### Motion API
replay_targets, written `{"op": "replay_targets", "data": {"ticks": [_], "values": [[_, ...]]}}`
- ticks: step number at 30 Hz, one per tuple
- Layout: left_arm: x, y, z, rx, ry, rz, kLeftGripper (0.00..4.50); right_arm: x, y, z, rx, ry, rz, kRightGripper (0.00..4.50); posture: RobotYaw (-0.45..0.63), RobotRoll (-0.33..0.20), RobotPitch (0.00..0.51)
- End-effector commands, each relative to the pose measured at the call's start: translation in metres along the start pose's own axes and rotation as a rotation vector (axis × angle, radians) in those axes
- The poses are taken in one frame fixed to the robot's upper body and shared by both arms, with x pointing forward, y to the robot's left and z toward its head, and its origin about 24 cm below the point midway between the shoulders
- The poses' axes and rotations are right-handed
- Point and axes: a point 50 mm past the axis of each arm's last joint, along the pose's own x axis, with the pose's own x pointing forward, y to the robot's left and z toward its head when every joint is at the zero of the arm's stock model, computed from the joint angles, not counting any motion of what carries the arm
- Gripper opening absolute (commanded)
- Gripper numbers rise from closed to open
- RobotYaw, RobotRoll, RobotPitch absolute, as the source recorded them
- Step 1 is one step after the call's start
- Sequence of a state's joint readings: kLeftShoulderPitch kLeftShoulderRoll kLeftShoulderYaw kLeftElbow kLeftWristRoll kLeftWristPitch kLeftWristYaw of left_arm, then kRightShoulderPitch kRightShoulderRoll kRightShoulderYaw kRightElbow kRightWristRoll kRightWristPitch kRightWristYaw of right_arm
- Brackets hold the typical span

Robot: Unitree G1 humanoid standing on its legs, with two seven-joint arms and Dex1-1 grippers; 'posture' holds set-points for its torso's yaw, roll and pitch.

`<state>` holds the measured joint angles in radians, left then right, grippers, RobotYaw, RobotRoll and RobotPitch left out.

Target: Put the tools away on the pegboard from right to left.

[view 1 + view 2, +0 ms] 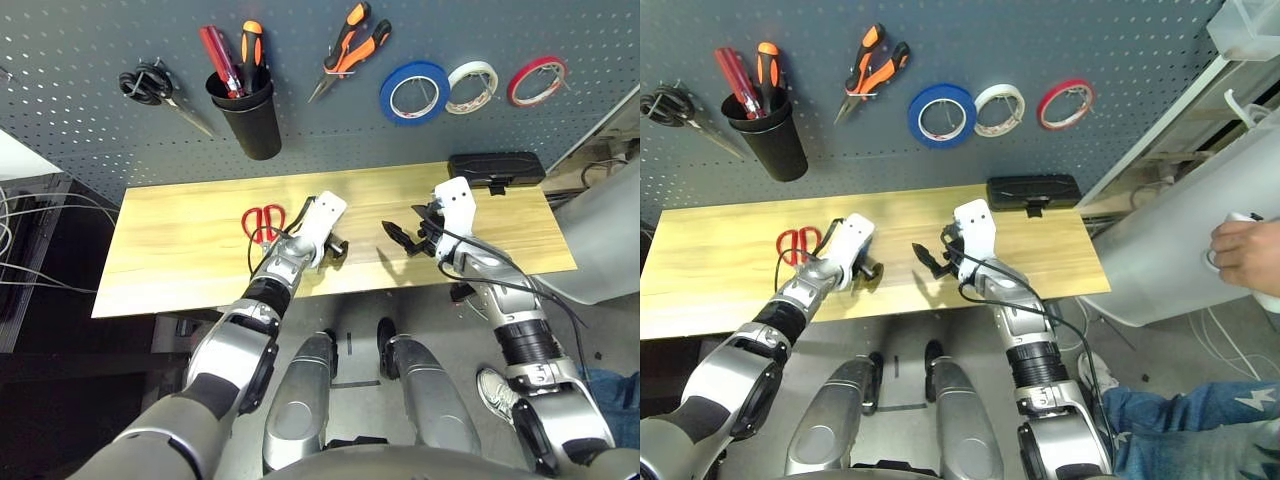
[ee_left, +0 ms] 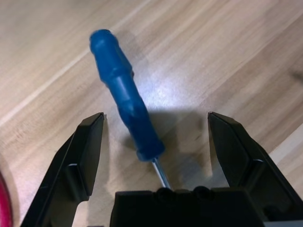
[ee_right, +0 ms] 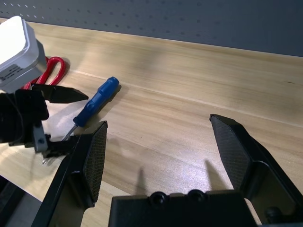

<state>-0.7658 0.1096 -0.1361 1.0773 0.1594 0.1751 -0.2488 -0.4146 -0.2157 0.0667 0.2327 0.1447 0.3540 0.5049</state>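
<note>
The left gripper (image 2: 156,146) straddles the blue-handled screwdriver (image 2: 124,97) at centre frame, its fingers (image 2: 85,156) spread either side of the handle without touching it, on the wooden table (image 1: 180,215). Red-handled scissors (image 1: 262,222) lie just left. The right gripper (image 1: 408,238) hangs spread at centre right, below the pegboard (image 1: 90,120).

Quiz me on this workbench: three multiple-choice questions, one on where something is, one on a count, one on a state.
1. Where do the red-handled scissors lie?
A. on the table
B. in the black cup
C. on a pegboard hook

2. How many tape rolls hang on the pegboard?
A. one
B. two
C. three

3. The left pincer is:
A. shut on the blue-handled screwdriver
B. open around it
C. far away

Answers:
1. A, beside the left arm.
2. C, blue, white, red.
3. B, the blue-handled screwdriver lies between spread fingers.
</note>
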Motion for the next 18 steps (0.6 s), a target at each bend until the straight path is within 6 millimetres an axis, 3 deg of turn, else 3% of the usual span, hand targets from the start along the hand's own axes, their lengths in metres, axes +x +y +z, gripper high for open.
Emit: {"op": "replay_targets", "data": {"ticks": [1,6,9,12,18], "values": [[0.001,-0.004,-0.016,-0.069,0.073,0.012,3.24,0.0,0.003,-0.005,-0.001,0.02,0.009,4.5,0.08,0.0,0.292],[0.001,-0.002,-0.018,-0.077,0.068,0.031,1.53,0.004,-0.001,0.0,-0.013,-0.002,0.006,4.5,0.09,0.0,0.274],[-0.001,0.002,-0.007,-0.093,-0.035,0.06,0.53,0.005,-0.001,0.01,-0.025,-0.034,0.05,4.5,0.1,0.0,0.264],[-0.005,0.0,0.012,-0.093,-0.203,0.051,0.47,0.005,-0.003,0.019,-0.053,-0.056,0.103,4.5,0.12,0.0,0.253],[-0.03,0.003,0.03,-0.066,-0.451,0.066,0.47,0.003,-0.007,0.033,-0.124,-0.098,0.164,4.5,0.12,0.0,0.242]]}}
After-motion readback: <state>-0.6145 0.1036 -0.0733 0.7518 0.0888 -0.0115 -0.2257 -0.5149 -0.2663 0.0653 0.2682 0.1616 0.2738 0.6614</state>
